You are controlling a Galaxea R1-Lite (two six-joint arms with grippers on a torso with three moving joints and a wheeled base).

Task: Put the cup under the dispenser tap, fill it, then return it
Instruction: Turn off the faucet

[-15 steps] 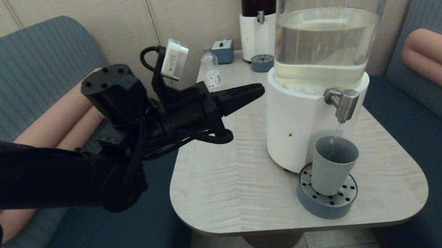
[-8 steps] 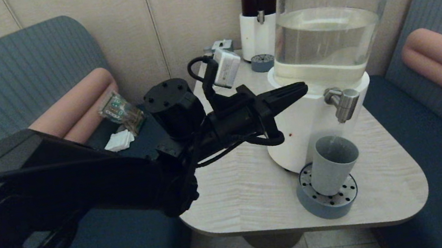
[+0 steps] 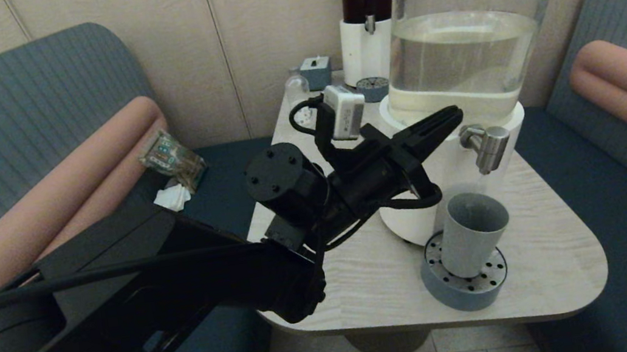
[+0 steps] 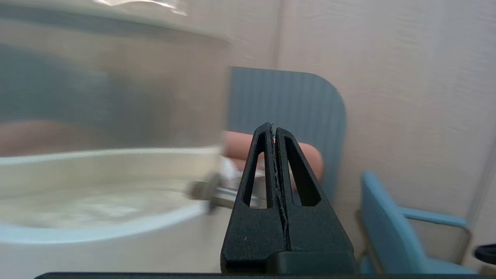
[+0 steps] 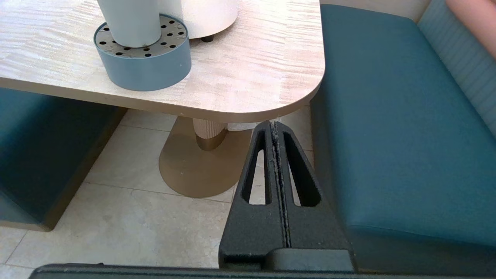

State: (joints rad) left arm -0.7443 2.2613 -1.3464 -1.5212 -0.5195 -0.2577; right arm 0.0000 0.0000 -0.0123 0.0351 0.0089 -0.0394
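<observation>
While upright on drip tray (image 3: 465,286) at desk (image 3: 357,268) front edge, cup (image 3: 472,233) directly below tap (image 3: 486,144), untouched. Left gripper (image 3: 452,115) level with tap, just beside it, fingers (image 4: 276,162) pressed together, empty. Right gripper (image 5: 274,128) parked low beyond desk corner, fingers together. Placement apparently done; fill level hidden; closing tap, if open, and returning cup probably left.
</observation>
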